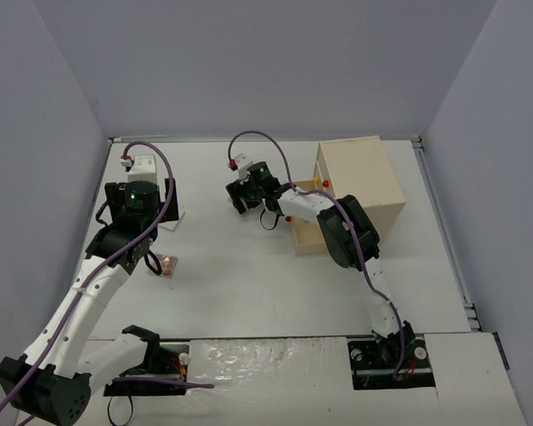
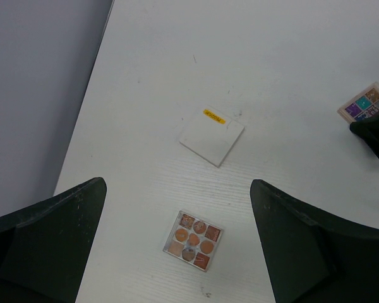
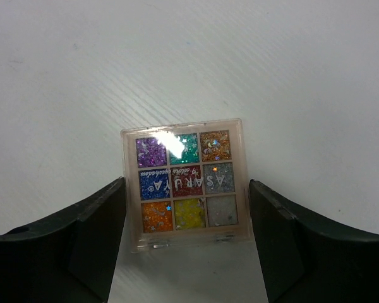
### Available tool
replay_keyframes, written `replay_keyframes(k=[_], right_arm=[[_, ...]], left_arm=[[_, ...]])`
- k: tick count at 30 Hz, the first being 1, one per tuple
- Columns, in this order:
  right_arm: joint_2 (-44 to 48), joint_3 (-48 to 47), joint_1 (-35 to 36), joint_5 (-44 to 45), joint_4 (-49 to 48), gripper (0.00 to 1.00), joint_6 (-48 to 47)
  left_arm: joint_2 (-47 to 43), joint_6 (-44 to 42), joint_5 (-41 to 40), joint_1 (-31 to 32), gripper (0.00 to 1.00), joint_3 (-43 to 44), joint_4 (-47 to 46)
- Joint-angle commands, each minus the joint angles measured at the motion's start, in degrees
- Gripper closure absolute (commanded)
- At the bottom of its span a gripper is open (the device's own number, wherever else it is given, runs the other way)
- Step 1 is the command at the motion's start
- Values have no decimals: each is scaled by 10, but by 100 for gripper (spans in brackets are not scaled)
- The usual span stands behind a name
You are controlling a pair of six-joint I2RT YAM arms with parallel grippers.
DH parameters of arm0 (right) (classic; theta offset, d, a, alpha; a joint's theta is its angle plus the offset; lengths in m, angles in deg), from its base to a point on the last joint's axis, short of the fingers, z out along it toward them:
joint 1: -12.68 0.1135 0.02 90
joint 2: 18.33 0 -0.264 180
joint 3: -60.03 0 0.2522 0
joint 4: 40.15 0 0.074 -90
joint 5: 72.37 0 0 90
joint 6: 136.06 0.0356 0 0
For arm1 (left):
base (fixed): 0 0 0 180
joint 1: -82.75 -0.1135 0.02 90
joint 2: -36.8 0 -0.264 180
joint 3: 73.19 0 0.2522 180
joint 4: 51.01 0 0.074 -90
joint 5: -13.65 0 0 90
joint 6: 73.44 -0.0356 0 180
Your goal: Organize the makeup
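A glitter eyeshadow palette (image 3: 186,183) with nine colourful pans lies flat on the white table, and my right gripper (image 3: 187,189) has its fingers against the palette's left and right edges. In the left wrist view the same palette (image 2: 365,104) shows at the far right beside a black finger (image 2: 376,132). My left gripper (image 2: 178,189) hangs open above the table. Below it lies an orange-toned palette (image 2: 194,240), with a white square card (image 2: 211,134) just beyond. In the top view that orange palette (image 1: 167,264) sits by the left gripper (image 1: 151,253).
A beige wooden drawer box (image 1: 355,191) with coloured knobs stands at the back right, one drawer pulled out toward the right arm. Grey walls close in the table on three sides. The arm bases sit at the near edge.
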Motion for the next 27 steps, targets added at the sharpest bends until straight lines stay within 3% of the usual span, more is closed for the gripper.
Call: replay_keyframes(k=[1, 8, 21, 27], right_arm=[[51, 33, 31, 4, 35, 76, 14], [154, 93, 61, 82, 23, 87, 47], [393, 277, 27, 223, 38, 88, 142], [429, 334, -23, 239, 38, 88, 183]], left_arm=[[1, 1, 1, -5, 3, 20, -28], [2, 2, 1, -6, 3, 19, -29], [4, 3, 4, -6, 3, 19, -30], [8, 5, 7, -6, 3, 19, -30]])
